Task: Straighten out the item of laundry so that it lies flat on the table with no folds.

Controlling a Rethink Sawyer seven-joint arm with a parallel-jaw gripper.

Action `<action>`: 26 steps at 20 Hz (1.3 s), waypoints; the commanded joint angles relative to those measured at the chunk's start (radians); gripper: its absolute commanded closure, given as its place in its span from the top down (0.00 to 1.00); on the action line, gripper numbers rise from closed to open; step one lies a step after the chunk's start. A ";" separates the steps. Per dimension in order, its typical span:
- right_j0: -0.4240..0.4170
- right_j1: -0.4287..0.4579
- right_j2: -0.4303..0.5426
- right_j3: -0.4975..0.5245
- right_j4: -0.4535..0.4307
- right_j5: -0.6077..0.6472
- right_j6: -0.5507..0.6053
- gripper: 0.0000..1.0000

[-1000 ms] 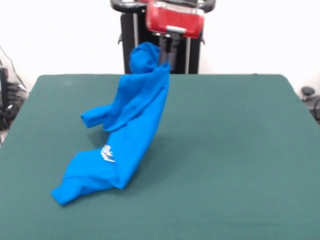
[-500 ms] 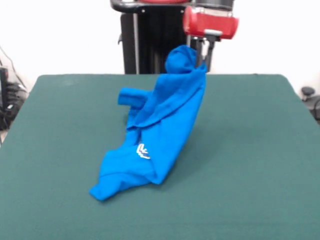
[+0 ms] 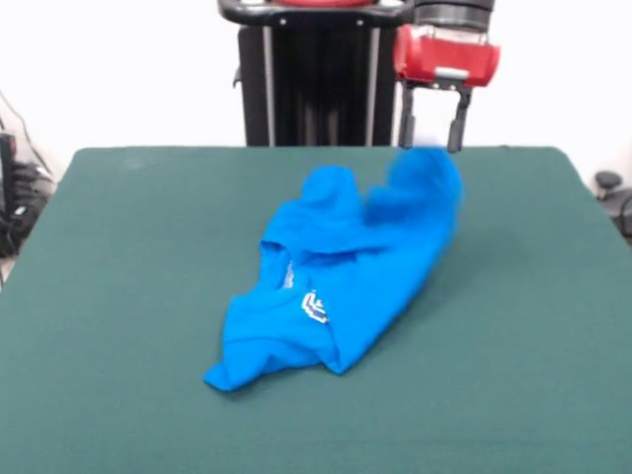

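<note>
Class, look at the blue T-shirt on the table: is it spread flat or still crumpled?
Crumpled. The T-shirt lies bunched in overlapping folds on the table, with only a sliver of its print showing.

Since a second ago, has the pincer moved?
Yes. The pincer has shifted rightward past the black pedestal, and now hangs open above the shirt.

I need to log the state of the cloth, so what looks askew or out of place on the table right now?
The blue T-shirt lies crumpled in a heap on the green table, folded over itself with only a scrap of its white print showing. Its upper corner is blurred, as if dropping. The tool hangs open and empty above it.
</note>
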 commanded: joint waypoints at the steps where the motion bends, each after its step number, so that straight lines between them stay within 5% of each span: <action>1: 0.022 0.028 -0.007 0.078 0.099 -0.038 0.264 1.00; 13: -0.277 -0.226 0.129 0.125 0.142 0.206 0.180 1.00; 16: -0.337 -0.185 0.160 0.116 0.144 0.148 0.202 1.00; 26: -0.333 -0.083 0.196 0.134 0.279 -0.027 0.353 1.00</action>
